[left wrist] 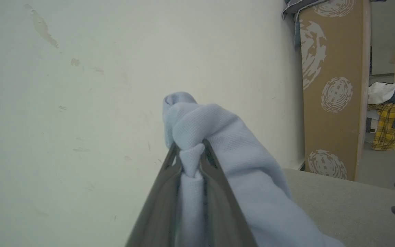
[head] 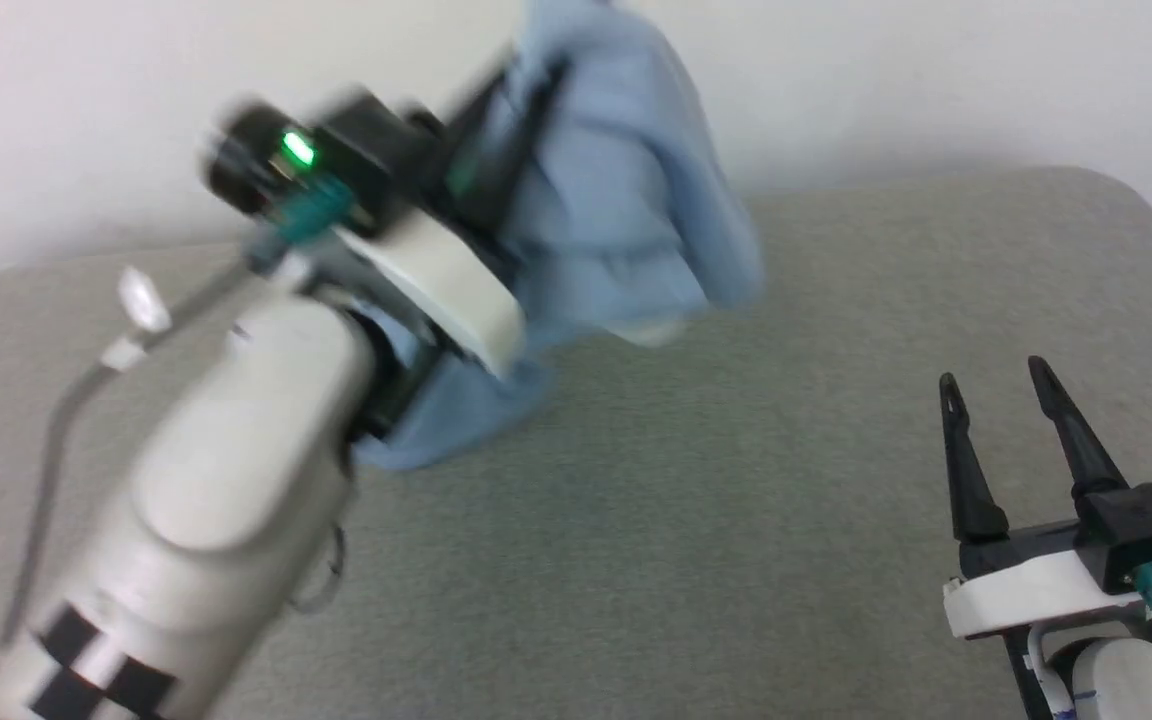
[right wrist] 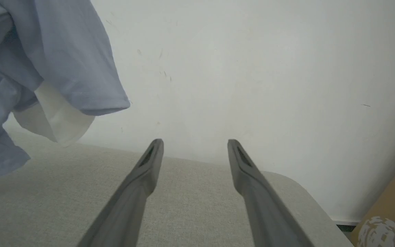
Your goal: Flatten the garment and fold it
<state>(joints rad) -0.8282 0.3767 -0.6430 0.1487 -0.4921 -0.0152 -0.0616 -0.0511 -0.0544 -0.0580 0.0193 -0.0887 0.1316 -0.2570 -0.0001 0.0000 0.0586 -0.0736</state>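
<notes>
Showing the left hand [left wrist: 188,152] raised above the desk [head: 736,550], its two dark fingers closed narrowly on a bunched fold of the garment [head: 626,200], a light blue knitted shirt. In the left wrist view the pinched cloth bulges past the fingertips and drapes away to the lower right. In the head view the shirt hangs in loose folds from this hand, in front of the pale wall [head: 936,80], over the far middle of the desk; this area is motion-blurred. A white band of fabric [right wrist: 53,120] shows beneath the blue hem on the side facing the right hand. The lowest fold reaches down to the desk beside the left forearm [head: 236,470]; whether it touches cannot be told.

The right hand [head: 992,375] is raised above the near right of the desk, well apart from the shirt, its fingers spread wide and holding nothing.

Beyond the desk's far corner, the left wrist view shows a brown board [left wrist: 331,85] with pale round patterns leaning upright and, past it, a pile of clothes [left wrist: 389,113] on the floor.
</notes>
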